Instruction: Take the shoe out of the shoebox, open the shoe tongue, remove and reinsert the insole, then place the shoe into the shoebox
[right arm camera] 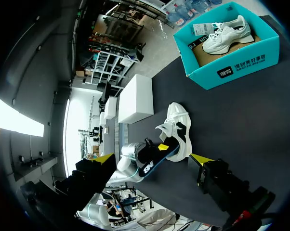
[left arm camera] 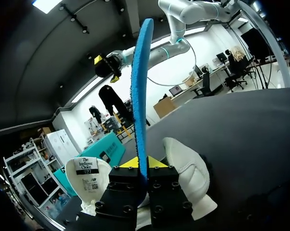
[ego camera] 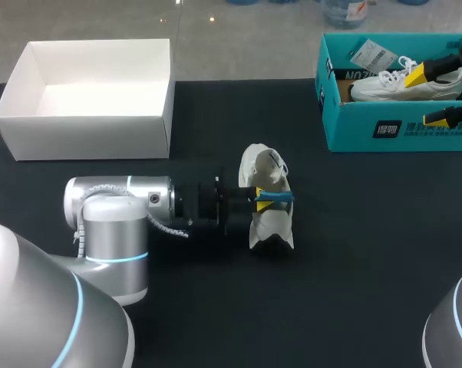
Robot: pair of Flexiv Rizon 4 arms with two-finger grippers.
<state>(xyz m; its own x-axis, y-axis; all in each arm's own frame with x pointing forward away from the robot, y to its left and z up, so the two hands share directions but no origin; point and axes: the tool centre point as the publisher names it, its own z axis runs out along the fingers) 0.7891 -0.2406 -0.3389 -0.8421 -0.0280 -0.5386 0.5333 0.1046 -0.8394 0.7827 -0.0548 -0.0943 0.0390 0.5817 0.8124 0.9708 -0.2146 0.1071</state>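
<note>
Two shoes are seen. One white shoe (ego camera: 268, 207) lies on the black table (ego camera: 354, 253), near its middle, with the tongue (left arm camera: 87, 180) pulled open. A second shoe (ego camera: 384, 86), also white, lies inside the teal shoebox (ego camera: 400, 130) at the far right of the table.

Two boxes are counted: the teal shoebox and one open white box (ego camera: 85, 126) at the far left, well apart from each other.

One blue insole (left arm camera: 139, 86) is seen. It is clamped by the left gripper (left arm camera: 138, 162) at the opening of the shoe on the table. Both yellow tips are pressed on it from two sides, almost closed, and it rises edge-on ahead of the fingers. Its far end is outside the shoe.

The right gripper (right arm camera: 151, 159) is held high above the table, in line with the teal shoebox in the head view. Its two fingers are spread wide apart and nothing is held between them.
</note>
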